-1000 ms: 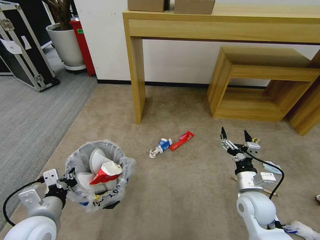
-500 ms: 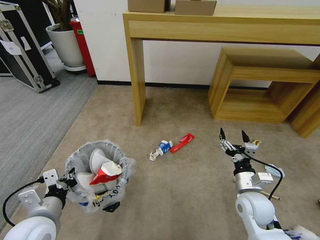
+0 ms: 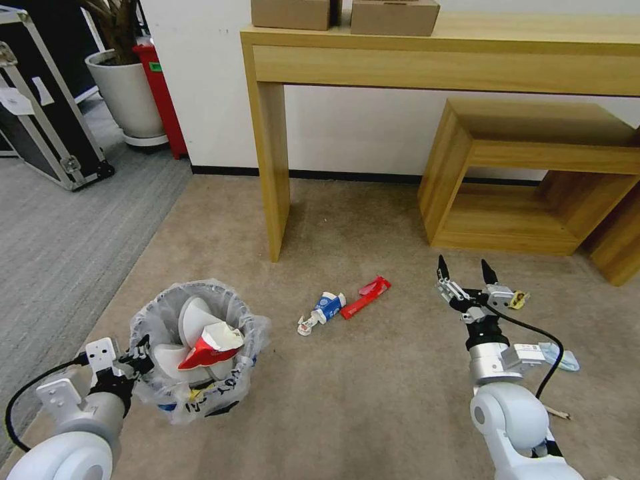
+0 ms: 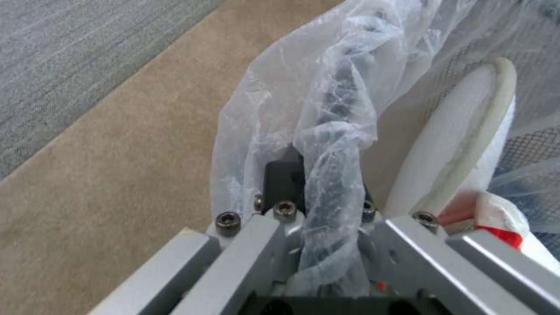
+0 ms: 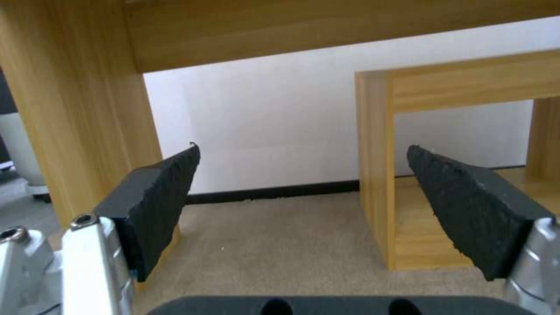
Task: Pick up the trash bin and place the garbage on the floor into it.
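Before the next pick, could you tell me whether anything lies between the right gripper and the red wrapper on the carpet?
Nothing visible does. The open right gripper hangs above bare floor, with the red wrapper toward the robot's left.

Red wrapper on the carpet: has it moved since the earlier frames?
No. The red wrapper lies as before relative to the table leg; only the camera shifted.

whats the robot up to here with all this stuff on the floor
It is collecting litter. The left gripper is shut on the rim of the trash bin, which already holds white slippers and a red-white wrapper. The right gripper hangs open and empty above the carpet. A crushed blue-white carton and a red wrapper lie between them.
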{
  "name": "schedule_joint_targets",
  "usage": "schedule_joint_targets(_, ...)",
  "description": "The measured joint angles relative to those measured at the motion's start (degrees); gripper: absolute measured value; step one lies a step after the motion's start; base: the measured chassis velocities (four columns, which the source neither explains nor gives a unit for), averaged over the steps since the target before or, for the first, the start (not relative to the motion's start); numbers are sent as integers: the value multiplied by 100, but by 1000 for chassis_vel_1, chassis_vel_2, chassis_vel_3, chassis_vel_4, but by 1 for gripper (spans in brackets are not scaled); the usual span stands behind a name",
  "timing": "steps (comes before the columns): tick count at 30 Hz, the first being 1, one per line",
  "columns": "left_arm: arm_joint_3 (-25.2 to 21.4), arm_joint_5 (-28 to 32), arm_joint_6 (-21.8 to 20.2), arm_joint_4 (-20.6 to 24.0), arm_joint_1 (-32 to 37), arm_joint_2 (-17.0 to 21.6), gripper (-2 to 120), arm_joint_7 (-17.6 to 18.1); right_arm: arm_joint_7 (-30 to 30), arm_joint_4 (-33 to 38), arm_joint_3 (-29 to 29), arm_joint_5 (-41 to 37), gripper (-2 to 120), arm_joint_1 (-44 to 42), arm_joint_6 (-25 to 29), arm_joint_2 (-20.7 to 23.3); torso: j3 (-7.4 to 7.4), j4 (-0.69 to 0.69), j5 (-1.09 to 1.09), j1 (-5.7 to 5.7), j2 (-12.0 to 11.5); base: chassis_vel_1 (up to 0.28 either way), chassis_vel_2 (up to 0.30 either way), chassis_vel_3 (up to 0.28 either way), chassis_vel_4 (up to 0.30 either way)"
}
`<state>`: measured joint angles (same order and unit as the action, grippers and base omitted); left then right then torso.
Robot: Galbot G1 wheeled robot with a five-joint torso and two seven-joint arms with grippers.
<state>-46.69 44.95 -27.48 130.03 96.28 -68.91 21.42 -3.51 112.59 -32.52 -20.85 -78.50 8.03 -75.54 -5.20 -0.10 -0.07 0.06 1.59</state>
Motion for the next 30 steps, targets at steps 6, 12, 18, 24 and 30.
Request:
schedule_joint_targets(6, -4, 5, 0, -5, -2, 8, 1, 0, 10, -13, 1, 7, 90, 11, -3, 1, 0, 0, 0, 0, 0, -83, 89, 91, -79)
schedule_joint_targets(12, -2, 5, 0, -7, 3, 6, 1, 0, 21, -23, 7, 30, 89, 17, -4, -8, 0, 0, 0, 0, 0, -89, 72, 77, -76)
schedule_joint_targets(18, -2, 4, 0, 7, 17, 4, 1, 0, 27, -23, 10, 50, 88, 17, -5, -11, 0, 0, 0, 0, 0, -72, 72, 58, -72)
schedule_joint_targets(24, -17, 6, -7, 35, 31, 13, 1, 3, 46, -21, 6, 93, 87, 30, -25, -11, 0, 0, 0, 0, 1, -80, 83, 66, -83)
schedule_joint_targets(30, -10, 4, -14, 35, 34, 1, 1, 5, 50, -27, 6, 117, 86, 26, -25, -9, 0, 0, 0, 0, 1, -85, 84, 89, -97)
